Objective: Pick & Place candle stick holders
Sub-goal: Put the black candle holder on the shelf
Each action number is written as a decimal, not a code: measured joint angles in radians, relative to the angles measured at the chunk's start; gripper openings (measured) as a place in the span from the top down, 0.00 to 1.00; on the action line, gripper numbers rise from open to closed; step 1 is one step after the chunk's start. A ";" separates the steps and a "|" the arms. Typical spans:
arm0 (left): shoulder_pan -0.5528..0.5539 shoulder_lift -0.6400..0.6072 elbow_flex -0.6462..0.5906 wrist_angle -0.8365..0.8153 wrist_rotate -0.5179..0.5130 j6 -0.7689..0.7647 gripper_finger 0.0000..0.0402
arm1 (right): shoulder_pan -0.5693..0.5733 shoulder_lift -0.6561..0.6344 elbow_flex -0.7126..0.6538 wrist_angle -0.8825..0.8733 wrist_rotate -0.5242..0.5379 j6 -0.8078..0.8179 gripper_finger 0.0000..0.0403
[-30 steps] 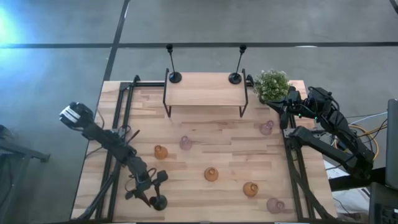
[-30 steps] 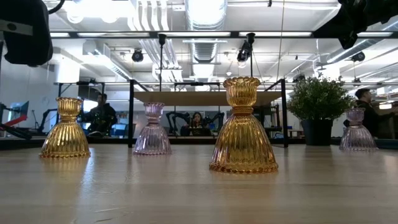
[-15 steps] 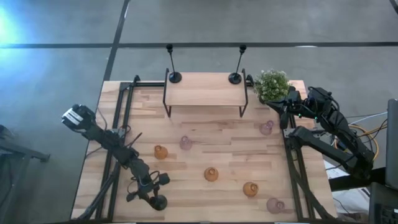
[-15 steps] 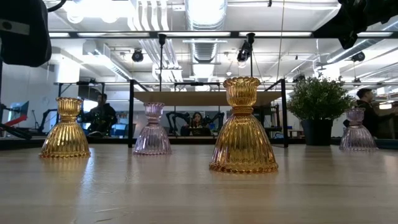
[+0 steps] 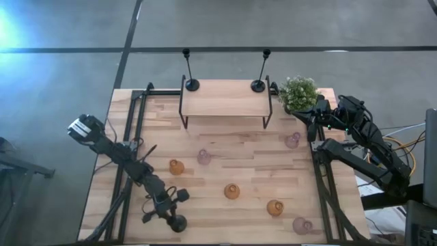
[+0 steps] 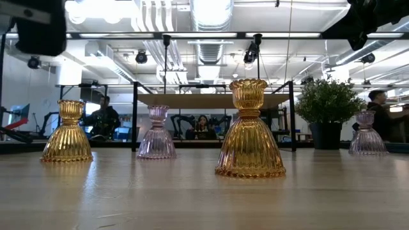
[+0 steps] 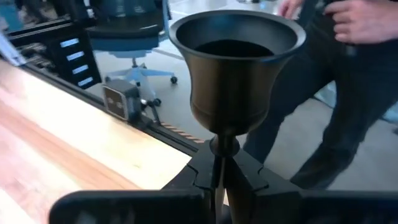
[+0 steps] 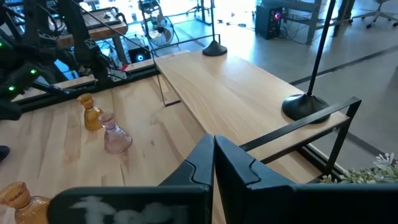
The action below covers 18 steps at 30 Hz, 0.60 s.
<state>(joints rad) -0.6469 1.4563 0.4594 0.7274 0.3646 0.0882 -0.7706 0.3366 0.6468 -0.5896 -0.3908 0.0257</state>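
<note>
Two black holders (image 5: pixel 192 84) stand at the far corners of the shelf (image 5: pixel 225 98), their stems rising beyond its back edge. A third black holder (image 7: pixel 236 68) is clamped by its stem in the left gripper (image 5: pixel 166 206) at the table's (image 5: pixel 225 157) near-left edge. Six glass holders (image 5: pixel 232 191) sit well apart across the open middle and right. By the plant (image 5: pixel 298 92), the right gripper (image 5: pixel 313 117) hangs with fingers together.
</note>
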 joint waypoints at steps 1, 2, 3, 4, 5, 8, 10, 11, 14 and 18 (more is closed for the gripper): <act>0.006 0.000 0.015 -0.015 -0.006 -0.013 0.96 | 0.000 0.000 0.000 0.000 0.000 0.000 0.98; 0.012 0.000 0.032 -0.031 -0.010 -0.030 0.96 | 0.000 0.000 0.000 0.000 0.000 0.000 0.98; 0.020 0.000 0.051 -0.052 -0.017 -0.046 0.96 | 0.000 0.000 0.000 0.000 0.000 0.000 0.98; 0.027 0.000 0.074 -0.075 -0.026 -0.062 0.96 | 0.000 0.000 0.000 0.000 0.000 0.000 0.98; 0.037 0.000 0.098 -0.104 -0.029 -0.071 0.96 | 0.000 0.000 0.000 0.000 0.000 0.000 0.98; 0.063 0.000 0.175 -0.198 -0.056 -0.069 0.96 | 0.000 0.000 0.000 0.000 0.000 0.000 0.98; 0.083 0.001 0.229 -0.240 -0.085 -0.057 0.96 | 0.000 0.000 0.000 0.000 0.000 0.000 0.98; 0.094 0.001 0.256 -0.258 -0.104 -0.056 0.96 | 0.000 0.000 0.000 0.000 0.000 0.000 0.98; 0.138 0.001 0.324 -0.278 -0.139 -0.056 0.96 | 0.000 0.000 0.000 0.000 0.000 0.000 0.98; 0.210 0.001 0.412 -0.283 -0.187 -0.063 0.96 | 0.000 0.000 0.000 0.000 0.000 0.000 0.98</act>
<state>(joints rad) -0.4368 1.4570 0.8712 0.4446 0.1777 0.0249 -0.7706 0.3364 0.6468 -0.5896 -0.3908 0.0256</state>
